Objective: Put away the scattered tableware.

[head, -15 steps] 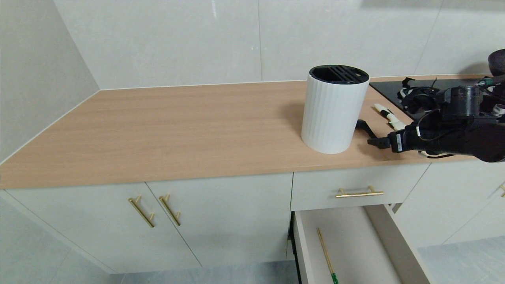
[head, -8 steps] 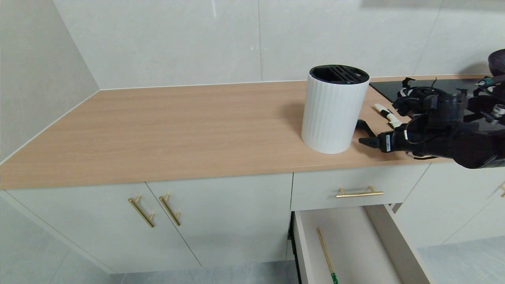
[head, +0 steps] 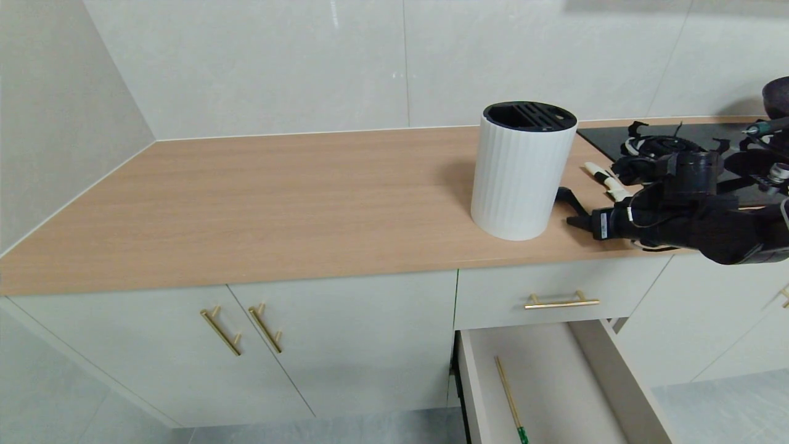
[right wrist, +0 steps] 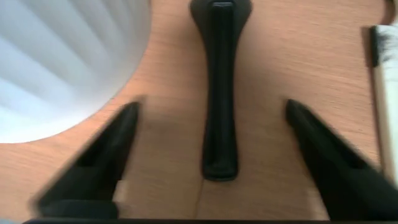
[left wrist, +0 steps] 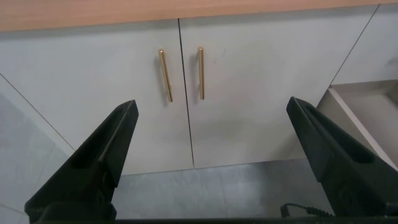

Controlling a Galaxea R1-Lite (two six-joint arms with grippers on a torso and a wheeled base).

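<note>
Right gripper (right wrist: 214, 168) has slid a bit closer to the white holder (head: 521, 172), fingers wide open on both sides of the black handle (right wrist: 221, 87) (lying flat on the counter (head: 277, 203)). Left gripper (left wrist: 211, 155) is open too.

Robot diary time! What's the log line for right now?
right gripper: open, a finger either side of black handle by holder | left gripper: open, facing cupboard doors | drawer: open, chopstick inside

Head camera high over countertop (head: 277, 203); right wrist close on seemingly the same holder (right wrist: 62, 56); left toward cabinet doors (left wrist: 249, 106).
</note>
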